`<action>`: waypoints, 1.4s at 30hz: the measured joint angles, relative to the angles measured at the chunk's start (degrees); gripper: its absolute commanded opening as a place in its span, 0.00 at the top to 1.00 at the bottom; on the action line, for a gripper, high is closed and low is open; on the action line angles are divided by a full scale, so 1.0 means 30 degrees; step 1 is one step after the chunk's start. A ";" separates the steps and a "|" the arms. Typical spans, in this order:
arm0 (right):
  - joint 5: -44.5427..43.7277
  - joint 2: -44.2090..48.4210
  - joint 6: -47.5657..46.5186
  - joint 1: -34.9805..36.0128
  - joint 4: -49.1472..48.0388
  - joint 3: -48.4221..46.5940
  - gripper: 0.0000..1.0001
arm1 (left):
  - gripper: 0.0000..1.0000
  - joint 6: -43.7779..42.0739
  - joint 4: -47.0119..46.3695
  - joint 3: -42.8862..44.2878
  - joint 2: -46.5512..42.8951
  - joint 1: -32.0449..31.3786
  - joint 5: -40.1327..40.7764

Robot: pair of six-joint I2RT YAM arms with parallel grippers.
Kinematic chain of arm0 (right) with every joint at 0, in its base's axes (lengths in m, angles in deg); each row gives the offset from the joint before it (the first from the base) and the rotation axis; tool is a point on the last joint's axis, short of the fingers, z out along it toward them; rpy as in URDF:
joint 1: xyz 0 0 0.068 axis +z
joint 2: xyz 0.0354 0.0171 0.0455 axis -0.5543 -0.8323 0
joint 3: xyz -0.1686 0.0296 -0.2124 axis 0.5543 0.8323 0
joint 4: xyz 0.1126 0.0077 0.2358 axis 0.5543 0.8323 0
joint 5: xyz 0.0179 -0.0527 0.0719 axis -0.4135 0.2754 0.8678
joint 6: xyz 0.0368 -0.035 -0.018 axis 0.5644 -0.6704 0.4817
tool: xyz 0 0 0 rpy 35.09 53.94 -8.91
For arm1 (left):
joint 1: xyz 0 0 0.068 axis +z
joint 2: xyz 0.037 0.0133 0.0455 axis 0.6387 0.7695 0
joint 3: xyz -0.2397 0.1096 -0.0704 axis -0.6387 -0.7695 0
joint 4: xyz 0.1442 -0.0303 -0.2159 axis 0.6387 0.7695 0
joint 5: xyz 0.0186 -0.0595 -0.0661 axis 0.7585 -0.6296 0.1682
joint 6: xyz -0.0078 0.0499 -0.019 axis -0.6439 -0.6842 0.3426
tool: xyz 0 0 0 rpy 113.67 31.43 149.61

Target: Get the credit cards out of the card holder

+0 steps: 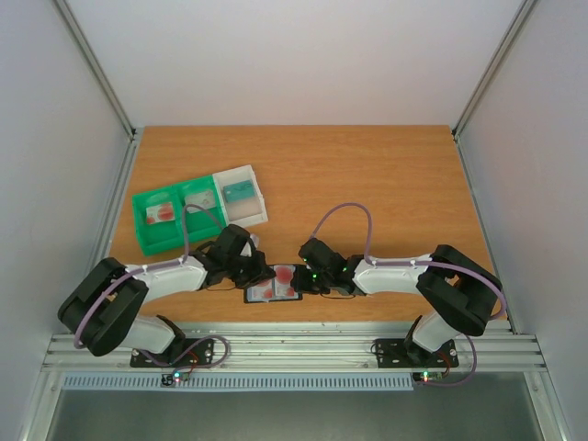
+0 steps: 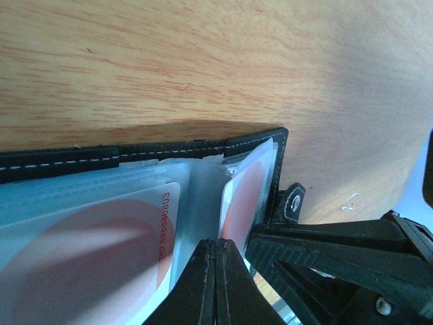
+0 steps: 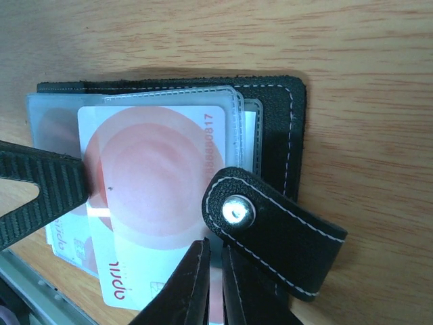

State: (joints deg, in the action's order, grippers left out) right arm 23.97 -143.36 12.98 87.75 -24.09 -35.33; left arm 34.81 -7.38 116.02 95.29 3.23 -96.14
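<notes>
The black card holder [image 1: 266, 293] lies open near the table's front edge, between both grippers. Its pale pockets hold whitish credit cards with red round blotches [image 3: 149, 169]. One card [image 2: 88, 250] sits in the left pocket and another [image 2: 243, 203] in the tilted right half. My left gripper [image 2: 216, 247] is shut, its tips meeting on that right card's inner edge beside the clear middle sleeve. My right gripper [image 3: 216, 254] is closed to a thin slit on the card holder's right side, beside the snap tab [image 3: 270, 227]. Its fingers [image 2: 318, 250] show in the left wrist view.
A green compartment tray [image 1: 147, 241] stands at the back left with a red-blotched card [image 1: 160, 213] in it. Joined to it is a clear-white box [image 1: 260, 209] holding a teal card [image 1: 239, 193]. The table's metal front rail [image 1: 294, 349] runs just in front of the card holder.
</notes>
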 measured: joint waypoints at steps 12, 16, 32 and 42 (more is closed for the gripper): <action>0.0102 -0.0087 0.0131 0.0000 -0.0255 0.0073 0.93 | 1.00 -0.0131 0.0699 0.0000 -0.0495 0.0007 0.0058; 0.0233 -0.0240 0.0153 -0.0007 -0.0539 0.0073 0.94 | 1.00 -0.0138 0.0692 -0.0066 -0.0495 0.0007 0.0058; 0.0306 -0.0313 0.0182 -0.0007 -0.0656 0.0073 0.94 | 0.99 0.0066 -0.0510 -0.0605 -0.0503 0.0044 -0.0102; 0.0306 -0.0306 0.0284 -0.0007 -0.0831 0.0168 0.95 | 1.00 0.0073 -0.0874 -0.0860 -0.0707 0.0109 -0.0080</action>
State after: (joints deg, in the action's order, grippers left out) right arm 24.89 -144.28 13.83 87.72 -26.58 -34.82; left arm 35.03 -10.00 113.44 93.17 3.55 -96.39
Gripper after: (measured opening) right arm 0.054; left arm 0.011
